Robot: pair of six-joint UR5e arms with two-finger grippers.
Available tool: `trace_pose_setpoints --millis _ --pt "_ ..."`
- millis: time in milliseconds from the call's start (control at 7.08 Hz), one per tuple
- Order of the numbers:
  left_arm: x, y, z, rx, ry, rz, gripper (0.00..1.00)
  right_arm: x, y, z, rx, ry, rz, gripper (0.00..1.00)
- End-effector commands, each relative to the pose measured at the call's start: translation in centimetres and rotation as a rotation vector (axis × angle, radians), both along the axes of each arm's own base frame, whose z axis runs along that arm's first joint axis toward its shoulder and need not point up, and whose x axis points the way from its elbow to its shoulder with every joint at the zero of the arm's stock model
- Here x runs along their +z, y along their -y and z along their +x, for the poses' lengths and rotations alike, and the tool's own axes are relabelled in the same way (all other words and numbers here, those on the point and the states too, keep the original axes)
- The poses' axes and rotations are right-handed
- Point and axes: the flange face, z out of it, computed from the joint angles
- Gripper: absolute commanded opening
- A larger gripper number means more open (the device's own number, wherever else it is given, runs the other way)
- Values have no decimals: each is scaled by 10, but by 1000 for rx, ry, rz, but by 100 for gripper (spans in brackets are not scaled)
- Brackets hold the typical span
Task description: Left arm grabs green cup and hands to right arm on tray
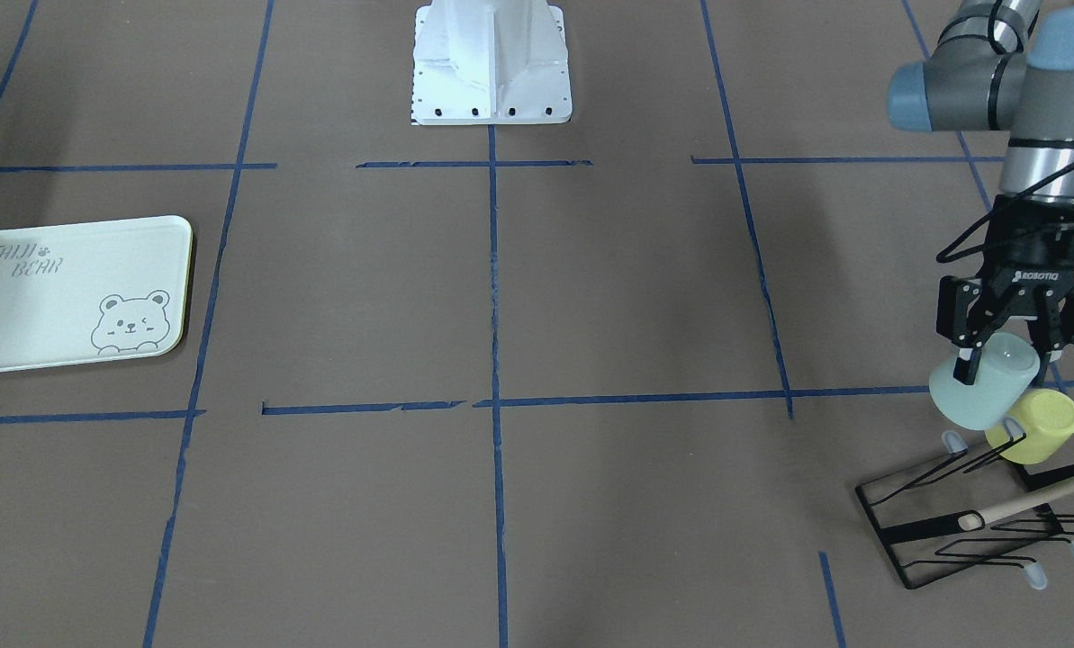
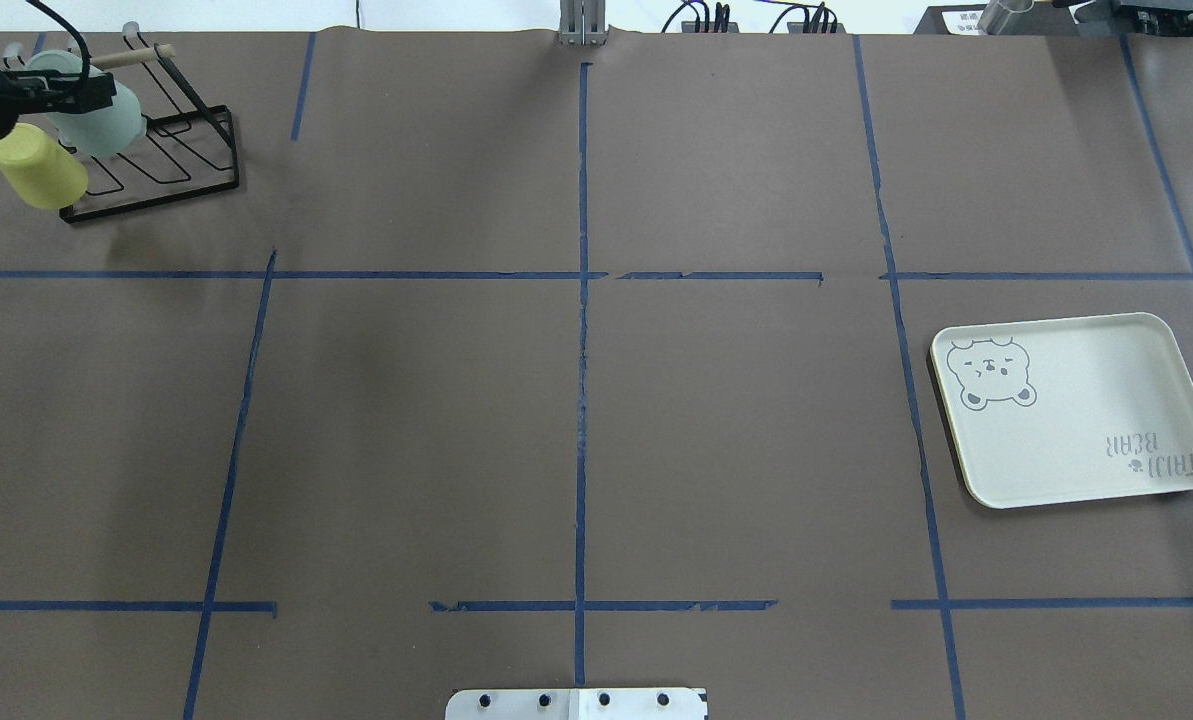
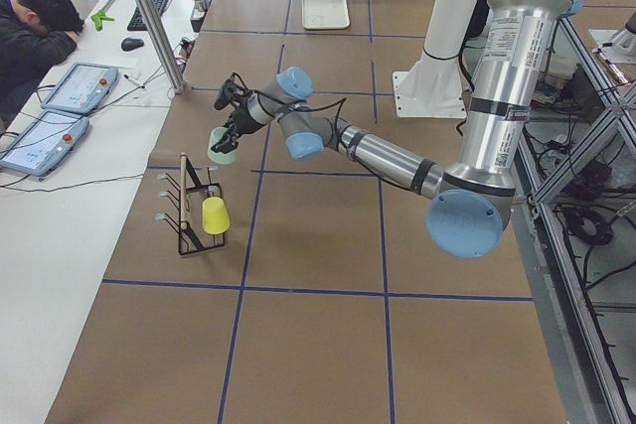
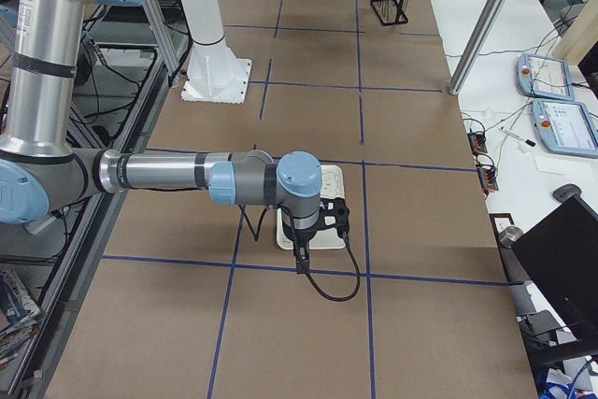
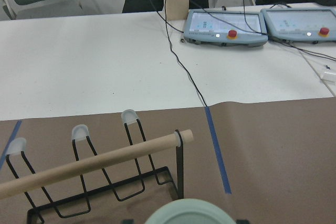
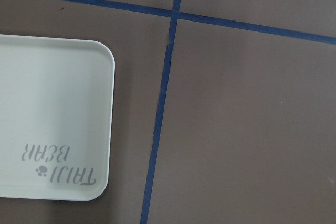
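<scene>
Mint-green plastic, the green cup (image 1: 982, 391) is held off the desk (image 1: 591, 297) at the far corner on the robot's left, tilted with its closed end turned up. The left pincer (image 1: 1006, 360) is clamped on it. One finger (image 1: 965, 364) presses the outer wall near that end, and the other sits on the opposite side. The tilt likely comes from how the cup hung mouth-down on a slanted prong, so the grip follows the same angle.

In the left side view the cup looks clear of the black wire rack (image 1: 915, 531), though it is just beside it. The yellow cup (image 1: 1041, 425) hangs on its own prong close under the green one, and I cannot tell whether the two touch. A wooden dowel (image 1: 1041, 495) runs along the top of the rack. The left arm (image 1: 1050, 117) comes down on the rack at a slant, which keeps its wrist away from the dowel and the neighbouring cup.

Well apart, at the desk's other end, the tray (image 1: 14, 306) lies flat with nothing on it. The right arm (image 4: 168, 175) reaches out low, with the right pincer (image 4: 318, 231) above the tray's edge, apparently waiting for the hand-over. Whether its jaws are wide or narrow I cannot tell. The grab looks done, and the carry across the desk has not begun.
</scene>
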Motion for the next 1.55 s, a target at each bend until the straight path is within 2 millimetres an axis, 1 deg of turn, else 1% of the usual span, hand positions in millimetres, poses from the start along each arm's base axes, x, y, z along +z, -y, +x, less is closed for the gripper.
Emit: trace_pose_setpoints --millis 0,141,283,424,565,707,848,1130,1272,1413 --pt "-47 -15 -15 -21 -23 -12 37 -10 1 0 -3 0 27 100" --pt "-51 -18 -10 -47 -112 -58 38 -20 5 -2 1 24 85 100" --pt "-51 -23 0 -13 -234 -144 39 -33 5 -12 14 175 77 100" --pt "-63 -30 16 27 -354 -222 40 -48 5 -20 2 310 109 100" --pt "-76 -41 47 50 -458 -261 40 -57 6 -22 17 352 121 100" --pt "-80 -57 84 93 -505 -310 40 -73 9 -23 73 377 151 100" --pt "-92 -62 97 111 -537 -317 40 -93 9 -29 141 424 161 100" --pt "-120 -83 141 155 -710 -385 40 -127 8 -64 222 508 170 100" --pt "-132 -92 151 185 -778 -382 40 -146 17 -86 240 533 184 100" --pt "-139 -101 160 196 -842 -392 41 -166 27 -112 281 557 195 100"
